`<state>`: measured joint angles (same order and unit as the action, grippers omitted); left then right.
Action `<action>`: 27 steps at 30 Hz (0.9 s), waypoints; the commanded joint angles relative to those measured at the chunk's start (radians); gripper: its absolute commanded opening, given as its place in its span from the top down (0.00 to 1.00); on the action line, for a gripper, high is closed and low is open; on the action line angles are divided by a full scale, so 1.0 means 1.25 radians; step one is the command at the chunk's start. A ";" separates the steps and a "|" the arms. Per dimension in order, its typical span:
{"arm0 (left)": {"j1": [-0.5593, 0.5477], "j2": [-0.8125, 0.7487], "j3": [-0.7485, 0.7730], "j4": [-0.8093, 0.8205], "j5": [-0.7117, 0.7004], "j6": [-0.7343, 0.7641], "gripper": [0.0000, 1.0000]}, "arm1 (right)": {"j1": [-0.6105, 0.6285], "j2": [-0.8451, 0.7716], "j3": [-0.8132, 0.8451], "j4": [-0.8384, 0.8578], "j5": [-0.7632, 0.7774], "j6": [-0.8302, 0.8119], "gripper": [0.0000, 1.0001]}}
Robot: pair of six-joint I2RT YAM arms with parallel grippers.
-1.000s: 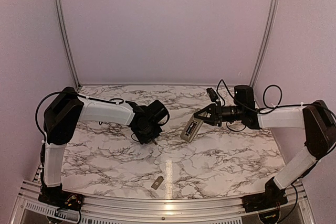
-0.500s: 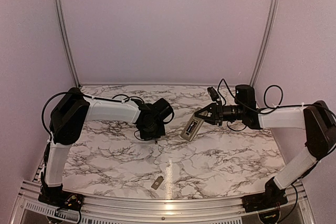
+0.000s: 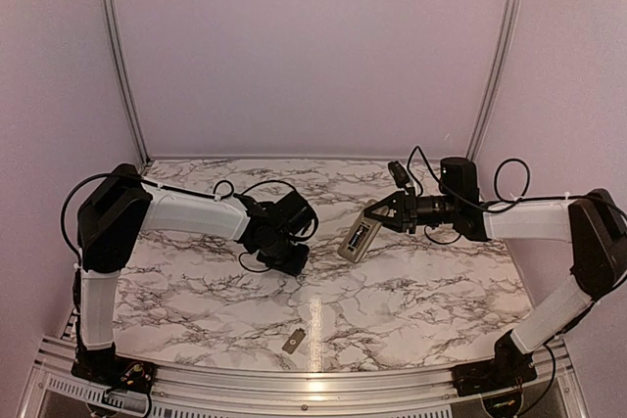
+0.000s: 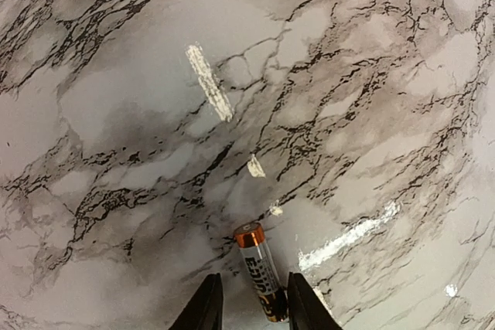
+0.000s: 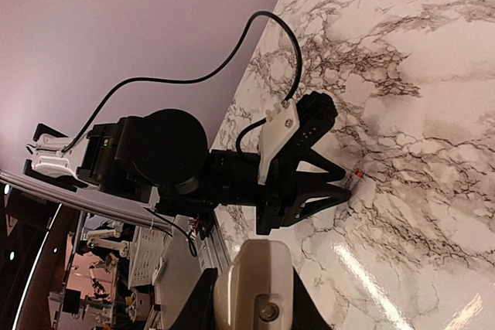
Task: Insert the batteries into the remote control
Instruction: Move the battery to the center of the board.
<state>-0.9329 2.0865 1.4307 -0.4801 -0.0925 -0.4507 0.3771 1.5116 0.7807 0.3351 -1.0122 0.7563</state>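
the left end effector (image 4: 254, 308) hangs low over the marble desk (image 3: 421, 291), its fingers parted either side of 1 battery (image 4: 259, 268). the battery lies flat, its long axis running along the fingers, copper cap pointing away; it may touch 1 finger, hard to tell. well apart to the right, the right end effector (image 3: 376, 224) pinches the remote control (image 3: 358, 240) above the desk. the left arm is far nearer the battery.

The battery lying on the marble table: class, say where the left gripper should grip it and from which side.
Probably mid-body on the battery, across its narrow width, from above: it lies flat on the table, between the fingers of the left gripper.
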 commanded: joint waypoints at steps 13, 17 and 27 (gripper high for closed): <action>0.029 0.070 0.111 -0.082 -0.010 0.034 0.87 | -0.008 -0.025 0.004 -0.044 0.011 -0.039 1.00; 0.031 0.048 0.085 -0.089 -0.006 0.021 0.95 | -0.008 -0.025 0.002 -0.051 0.015 -0.054 1.00; 0.049 -0.102 -0.012 -0.011 -0.012 0.032 0.93 | -0.008 -0.009 -0.022 0.003 0.006 -0.036 1.00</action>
<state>-0.8848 2.0220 1.4025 -0.5087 -0.0864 -0.4225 0.3771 1.5051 0.7601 0.2947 -1.0016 0.7059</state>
